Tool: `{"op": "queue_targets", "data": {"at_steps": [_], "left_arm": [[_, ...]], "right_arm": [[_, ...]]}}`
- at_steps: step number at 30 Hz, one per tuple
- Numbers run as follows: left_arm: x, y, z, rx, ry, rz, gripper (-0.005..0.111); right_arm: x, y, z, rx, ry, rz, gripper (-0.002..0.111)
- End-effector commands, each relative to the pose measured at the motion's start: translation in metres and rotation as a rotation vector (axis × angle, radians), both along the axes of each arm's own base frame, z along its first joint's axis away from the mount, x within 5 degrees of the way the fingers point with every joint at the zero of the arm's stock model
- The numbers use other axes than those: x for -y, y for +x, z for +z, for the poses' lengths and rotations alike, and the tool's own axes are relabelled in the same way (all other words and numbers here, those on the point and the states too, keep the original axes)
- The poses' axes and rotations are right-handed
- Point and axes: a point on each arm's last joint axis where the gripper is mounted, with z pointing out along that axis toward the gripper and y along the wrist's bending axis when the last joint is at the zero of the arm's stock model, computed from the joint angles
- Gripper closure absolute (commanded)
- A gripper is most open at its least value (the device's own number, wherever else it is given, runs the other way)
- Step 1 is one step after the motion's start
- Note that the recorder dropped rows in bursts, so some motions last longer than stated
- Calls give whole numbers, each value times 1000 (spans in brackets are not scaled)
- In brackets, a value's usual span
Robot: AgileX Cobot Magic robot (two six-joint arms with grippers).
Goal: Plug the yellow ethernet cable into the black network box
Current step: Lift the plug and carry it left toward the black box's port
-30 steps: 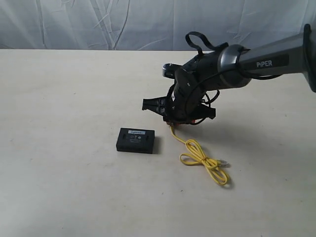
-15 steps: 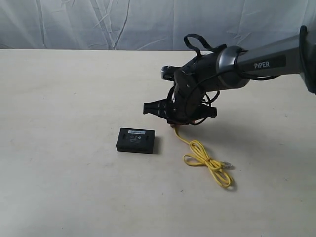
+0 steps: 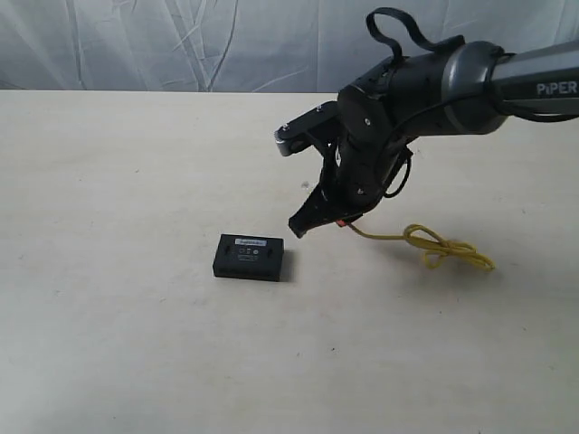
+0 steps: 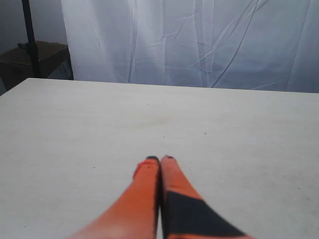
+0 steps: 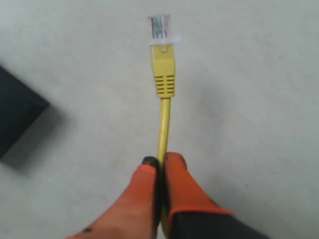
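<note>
The black network box [image 3: 249, 257] lies flat on the table, its white label strip facing up; one corner of it shows in the right wrist view [image 5: 17, 112]. My right gripper [image 3: 308, 221] hovers just right of the box, shut on the yellow ethernet cable [image 5: 163, 127]. The cable's clear plug [image 5: 160, 27] sticks out beyond the orange fingertips [image 5: 174, 164], pointing over bare table beside the box. Behind the gripper the cable trails right in a knotted loop [image 3: 443, 246] on the table. My left gripper [image 4: 160, 159] is shut on nothing, over bare table, outside the exterior view.
The table [image 3: 118, 172] is a plain cream surface. A wrinkled white curtain [image 3: 181, 41] hangs along its far edge. In the left wrist view a dark stand and box [image 4: 30, 55] sit beyond the table's corner.
My right arm has turned and lifted its gripper, now angled down toward the box. The cable's knotted loop has been dragged right and farther back across the table. The box has not moved.
</note>
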Motion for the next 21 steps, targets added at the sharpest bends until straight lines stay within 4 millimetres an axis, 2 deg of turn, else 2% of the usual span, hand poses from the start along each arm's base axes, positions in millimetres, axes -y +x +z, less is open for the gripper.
{"op": "queue_targets", "data": {"at_steps": [1, 5, 8, 15, 21], "left_arm": [[0, 0, -1, 7, -1, 3, 107], [0, 0, -1, 7, -1, 3, 107], [0, 0, -1, 7, -1, 3, 107], [0, 0, -1, 7, -1, 3, 107], [0, 0, -1, 7, -1, 3, 107]], "right_arm": [[3, -18, 20, -47, 41, 140, 109], [4, -43, 31, -132, 95, 367, 109], [4, -55, 31, -178, 130, 469, 109], [3, -69, 18, -263, 184, 574, 109], [2, -68, 4, -303, 176, 561, 109]]}}
